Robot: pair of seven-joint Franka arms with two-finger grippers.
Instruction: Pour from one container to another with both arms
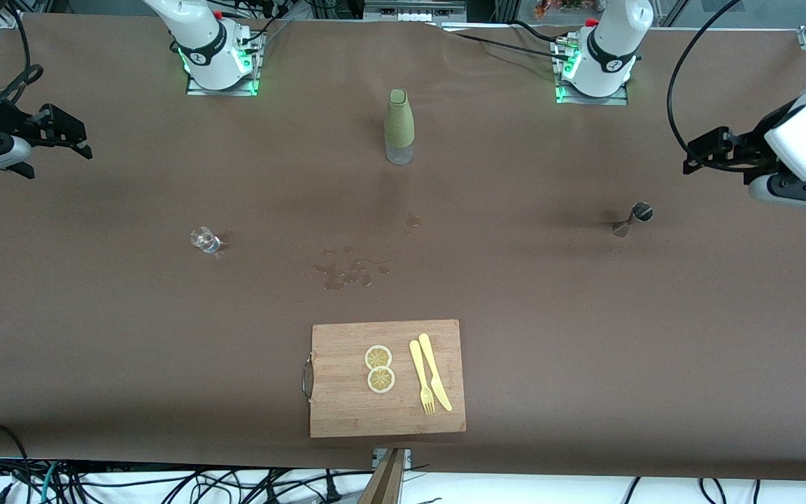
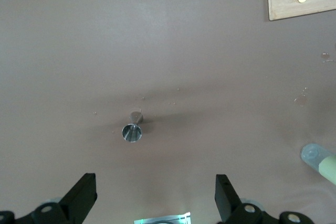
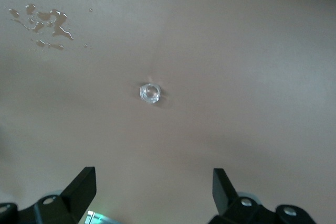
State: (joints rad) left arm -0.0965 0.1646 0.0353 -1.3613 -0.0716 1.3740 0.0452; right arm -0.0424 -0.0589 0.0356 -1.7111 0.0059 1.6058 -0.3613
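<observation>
- Front view, from its left edge: the right gripper (image 1: 60, 136) hangs in the air over the right arm's end of the table; the right wrist view shows its fingers (image 3: 81, 188) spread wide with nothing between them.
- A small clear glass (image 1: 204, 240) stands upright on the brown table (image 1: 585, 336), directly under that wrist camera.
- Wet spots (image 1: 350, 269) lie mid-table, between the green-sleeved bottle (image 1: 399, 126) and the cutting board (image 1: 387, 378) with its lemon slices, fork and knife.
- A metal jigger (image 1: 632, 218) stands toward the left arm's end.
- The left gripper (image 1: 714, 150) hovers over that end, jaws spread and holding nothing.
- Progress: both containers rest apart, neither held. This fits either arms about to reach or arms drawn back after pouring; the spilled drops do not settle which.
- Whether glass or jigger holds liquid cannot be made out.
</observation>
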